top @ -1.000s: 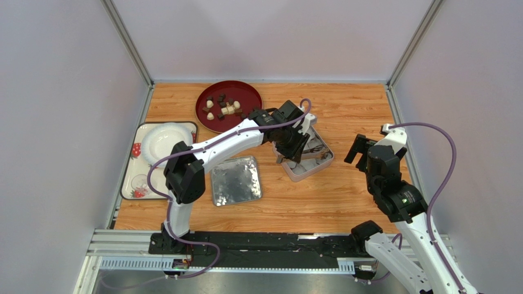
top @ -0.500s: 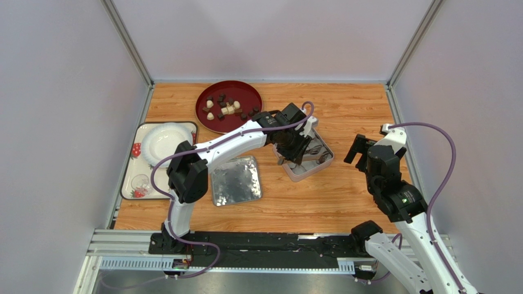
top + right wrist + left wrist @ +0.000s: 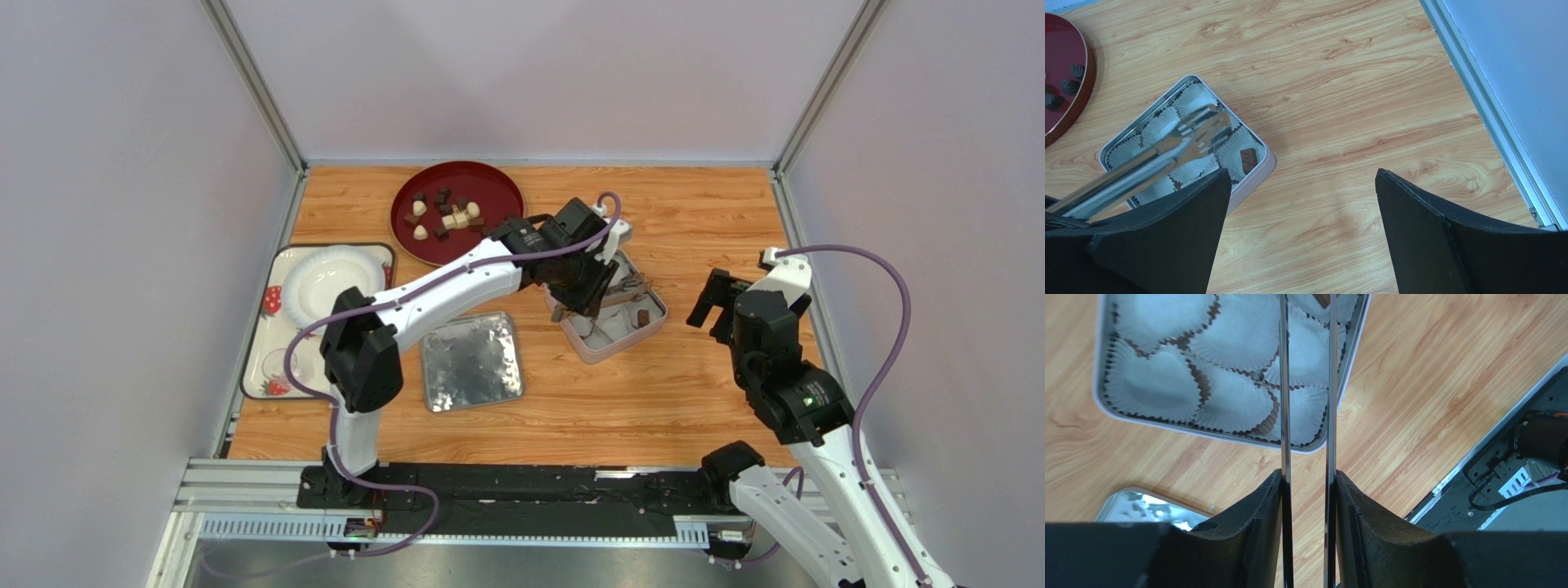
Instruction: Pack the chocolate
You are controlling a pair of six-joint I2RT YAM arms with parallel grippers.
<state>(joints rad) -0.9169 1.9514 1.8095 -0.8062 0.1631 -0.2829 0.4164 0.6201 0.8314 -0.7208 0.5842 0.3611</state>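
**Listener:** What has changed over the last second?

**Describer:** The left gripper (image 3: pixel 1308 476) has risen slightly over the tin (image 3: pixel 1257 180), taking the tongs (image 3: pixel 1168 153) with it. That uncovers the tin's near right corner, where a brown chocolate (image 3: pixel 1249 157) now shows. The right arm has stayed where it was.

**Listener:** How do the two grippers stand?

**Describer:** The left one is clenched on the handle end of the metal tongs, with one black finger pressed against each blade. The blades reach out over the tin with a narrow gap between them. The right gripper (image 3: pixel 1301 176) is spread wide and grips nothing. It hovers over the wooden table (image 3: pixel 711 208), to the right of the tin.

**Listener:** What is in the containers?

**Describer:** The tin is shallow and rectangular, lined with white pleated paper cups (image 3: pixel 1149 386). The brown chocolate lies in the corner cup, close to the tong tips but apart from them. The red plate sits beyond the tin, to its left, and carries the loose chocolates (image 3: pixel 448 218), a cluster of dark and cream pieces. The tin's lid (image 3: pixel 471 359) lies flat on the table beside the left arm. At the table's left edge, a strawberry-printed tray (image 3: pixel 260 337) holds a white dish (image 3: pixel 331 279).
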